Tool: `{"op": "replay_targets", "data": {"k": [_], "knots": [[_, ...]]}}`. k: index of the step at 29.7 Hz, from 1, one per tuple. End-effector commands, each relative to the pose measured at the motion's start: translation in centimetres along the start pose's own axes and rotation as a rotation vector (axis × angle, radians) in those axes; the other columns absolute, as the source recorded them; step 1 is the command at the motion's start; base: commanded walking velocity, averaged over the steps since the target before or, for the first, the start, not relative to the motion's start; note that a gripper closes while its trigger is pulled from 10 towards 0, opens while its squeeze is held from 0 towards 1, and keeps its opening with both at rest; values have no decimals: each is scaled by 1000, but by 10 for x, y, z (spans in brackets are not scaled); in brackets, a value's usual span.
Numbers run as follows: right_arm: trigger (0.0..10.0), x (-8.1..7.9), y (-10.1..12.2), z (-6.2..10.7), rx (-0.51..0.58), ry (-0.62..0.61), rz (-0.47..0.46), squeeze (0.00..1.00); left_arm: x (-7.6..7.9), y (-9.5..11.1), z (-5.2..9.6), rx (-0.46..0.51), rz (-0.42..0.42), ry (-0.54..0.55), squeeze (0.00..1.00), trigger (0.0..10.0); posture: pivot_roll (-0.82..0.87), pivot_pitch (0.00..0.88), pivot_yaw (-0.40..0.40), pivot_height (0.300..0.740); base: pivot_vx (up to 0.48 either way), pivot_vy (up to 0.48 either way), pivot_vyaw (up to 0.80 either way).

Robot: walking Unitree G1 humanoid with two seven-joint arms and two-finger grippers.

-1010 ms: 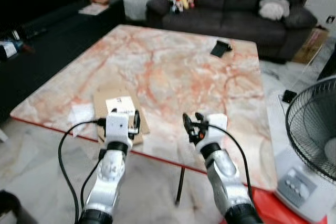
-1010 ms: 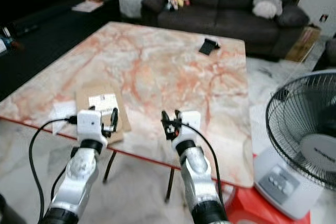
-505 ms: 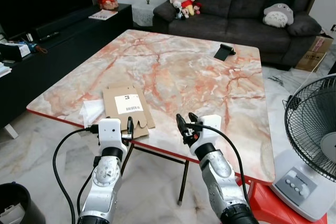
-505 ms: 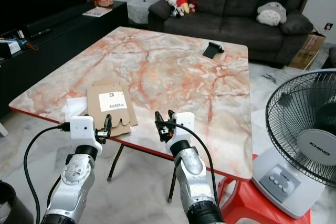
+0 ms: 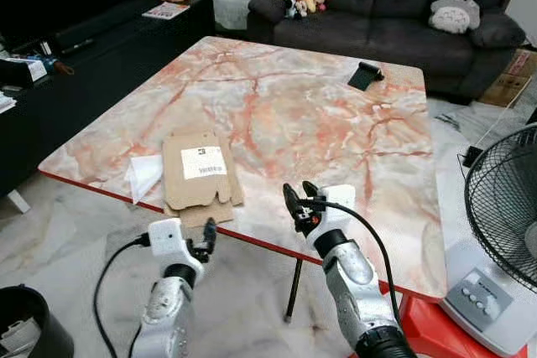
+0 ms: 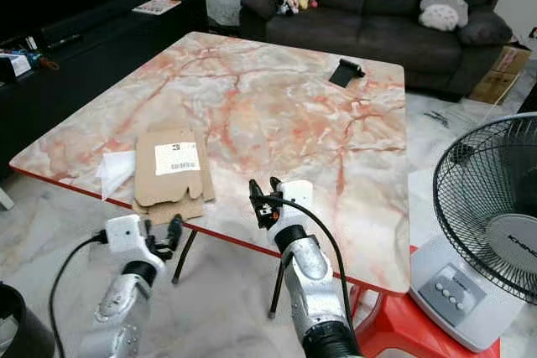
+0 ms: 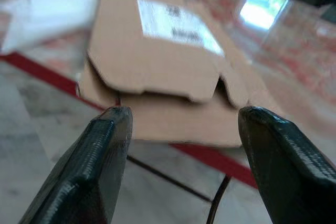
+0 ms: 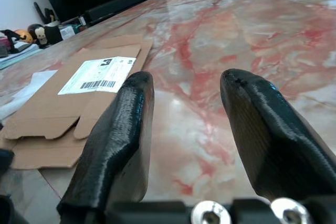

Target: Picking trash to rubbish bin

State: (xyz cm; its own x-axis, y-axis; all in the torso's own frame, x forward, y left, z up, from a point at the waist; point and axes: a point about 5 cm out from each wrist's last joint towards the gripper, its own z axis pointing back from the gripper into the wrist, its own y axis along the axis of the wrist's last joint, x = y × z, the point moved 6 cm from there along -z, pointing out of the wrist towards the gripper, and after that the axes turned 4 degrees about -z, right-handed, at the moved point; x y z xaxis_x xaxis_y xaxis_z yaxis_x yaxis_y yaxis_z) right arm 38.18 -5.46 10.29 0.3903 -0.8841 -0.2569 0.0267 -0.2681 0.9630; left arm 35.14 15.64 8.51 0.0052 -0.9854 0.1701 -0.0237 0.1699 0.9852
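A flattened cardboard box with a white label lies near the front left edge of the marble table, one flap overhanging the edge. A white scrap of paper rests just left of it. A black bin stands on the floor at the lower left. My left gripper hangs open at table height just off the table edge, in front of the cardboard, holding nothing. My right gripper is open and empty at the table's front edge, to the right of the cardboard.
A standing fan on a red stool is close on the right. A small black object lies at the table's far side. A dark sofa with plush toys is behind, and a black TV console runs along the left.
My left gripper has dropped from above the table to about table height. The right gripper holds about the same place. The camera has shifted slightly.
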Motion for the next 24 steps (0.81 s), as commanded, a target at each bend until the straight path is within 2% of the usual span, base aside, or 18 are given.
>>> {"op": "replay_targets", "data": {"k": [1,3,9,11,13,14,15,17,19,21,22,23,24], "knots": [[10000,-5,0,-1,0,21,6,0,10,0,2,-3,16,-43,0,10000,21,65,-53,740,0,0,0],[10000,-6,2,-2,2,29,10,0,16,3,2,2,51,-71,0,10000,18,62,-56,740,0,0,0],[10000,-6,2,-1,4,32,15,0,26,12,4,20,60,-92,0,10000,18,61,-57,740,0,0,0],[10000,-6,2,-1,4,32,15,0,26,12,4,19,60,-93,0,10000,18,61,-57,740,0,0,0],[10000,-6,2,-1,2,34,17,0,25,18,9,31,22,-80,0,10000,17,64,-58,740,0,0,0],[10000,-5,1,-1,0,35,18,0,17,19,10,23,-91,-46,0,10000,17,64,-58,740,0,0,0],[10000,-5,1,-1,-1,35,18,0,13,18,10,19,-146,-34,0,10000,17,64,-58,740,0,0,0],[10000,-7,-1,-1,-7,39,20,0,4,22,7,21,-401,-16,0,10000,27,66,-63,740,0,0,0],[10000,-7,-1,-1,-10,40,21,0,-2,28,5,34,-471,4,0,10000,27,66,-63,740,0,0,0],[10000,-8,-1,-2,-10,41,20,0,-8,36,1,45,-580,14,0,10000,26,65,-62,740,0,0,0],[10000,-8,-1,-2,-11,41,20,0,-9,41,1,59,-685,-5,0,10000,25,63,-59,740,0,0,0],[10000,-8,-1,-2,-11,41,20,0,-9,41,1,59,-685,-5,0,10000,25,63,-59,740,0,0,0],[10000,-8,-1,-1,-12,41,21,0,-8,46,3,81,-773,-40,0,10000,26,65,-60,740,0,0,0]]}}
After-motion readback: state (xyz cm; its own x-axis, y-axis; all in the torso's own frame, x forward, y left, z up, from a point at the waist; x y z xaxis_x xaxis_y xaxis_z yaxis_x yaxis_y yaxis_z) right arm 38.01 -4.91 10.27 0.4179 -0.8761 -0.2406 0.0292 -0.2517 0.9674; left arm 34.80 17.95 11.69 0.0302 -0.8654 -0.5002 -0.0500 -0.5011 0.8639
